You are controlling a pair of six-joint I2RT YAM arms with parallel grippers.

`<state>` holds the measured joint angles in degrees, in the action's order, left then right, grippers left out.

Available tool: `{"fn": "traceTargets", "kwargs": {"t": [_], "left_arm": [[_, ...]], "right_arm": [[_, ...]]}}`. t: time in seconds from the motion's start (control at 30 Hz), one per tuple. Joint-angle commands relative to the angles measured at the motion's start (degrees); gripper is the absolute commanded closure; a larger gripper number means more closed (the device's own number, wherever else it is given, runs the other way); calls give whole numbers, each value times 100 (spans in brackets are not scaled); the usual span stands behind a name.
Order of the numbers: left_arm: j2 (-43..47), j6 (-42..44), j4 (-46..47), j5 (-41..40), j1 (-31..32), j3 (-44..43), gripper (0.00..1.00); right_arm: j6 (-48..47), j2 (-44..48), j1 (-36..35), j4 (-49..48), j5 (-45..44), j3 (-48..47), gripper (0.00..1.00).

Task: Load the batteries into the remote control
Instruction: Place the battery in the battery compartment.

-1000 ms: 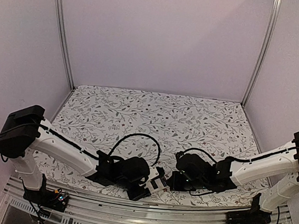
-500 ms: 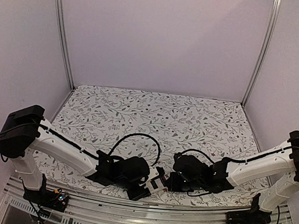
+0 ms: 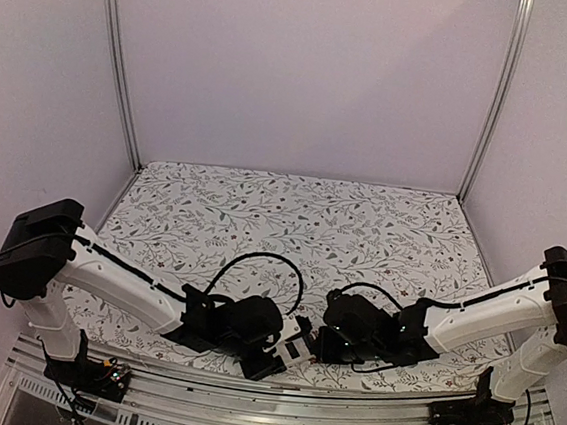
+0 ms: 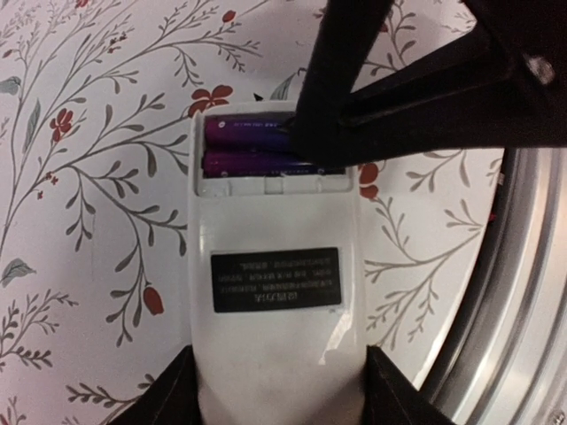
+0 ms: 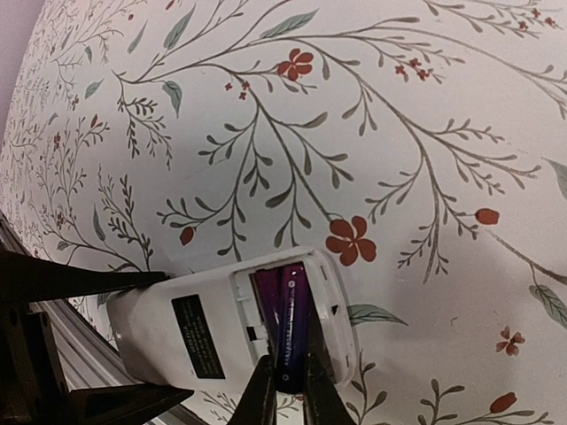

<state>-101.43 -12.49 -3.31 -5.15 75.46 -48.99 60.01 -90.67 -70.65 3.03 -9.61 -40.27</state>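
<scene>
Remote control point(image 4: 275, 292) sits back-side up at the near edge of the floral worktop point(image 5: 399, 133), close to the metal rail point(image 4: 523, 310). Whether it rests on the surface or is held just above it cannot be told.

Left end effector point(image 4: 276, 382) is at a medium opening. It clamps the remote control by its two long edges at the end away from the battery slot. A dark label point(image 4: 275, 280) lies between this grip and the slot.

The slot is uncovered. Both batteries point(image 4: 252, 165) lie in it side by side, across the remote's width, and show purple casings.

Right end effector point(image 5: 289, 390) reaches in from the opposite side with its jaws nearly closed. Its fingertips point(image 5: 262, 388) pinch the end of one battery at one side of the slot. In the left wrist view its dark fingers cover part of the slot.
</scene>
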Motion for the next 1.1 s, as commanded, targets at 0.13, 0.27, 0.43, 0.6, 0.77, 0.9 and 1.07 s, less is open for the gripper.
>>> {"fn": "traceTargets", "kwargs": {"t": [0.13,0.27,0.43,0.6,0.77,0.9,1.07], "left_arm": [[35,193,-346,633,55,265,50],[45,203,-381,629,10,301,50],[52,232,-415,647,-41,320,50],[44,245,-419,698,-87,350,50],[35,254,-418,750,-106,365,50],[114,584,-396,950,-122,503,49],[250,952,-534,1667,-222,426,47]], "right_arm": [[-202,-160,-10,311,-348,-328,82],[-267,0,-15,499,-460,-366,81],[-394,143,-12,738,-556,-481,79],[-658,283,-11,915,-364,-614,81],[-988,517,42,1212,339,-676,82],[-2450,1059,113,1358,1159,-614,79],[-5083,2183,165,831,1814,-78,78]]}}
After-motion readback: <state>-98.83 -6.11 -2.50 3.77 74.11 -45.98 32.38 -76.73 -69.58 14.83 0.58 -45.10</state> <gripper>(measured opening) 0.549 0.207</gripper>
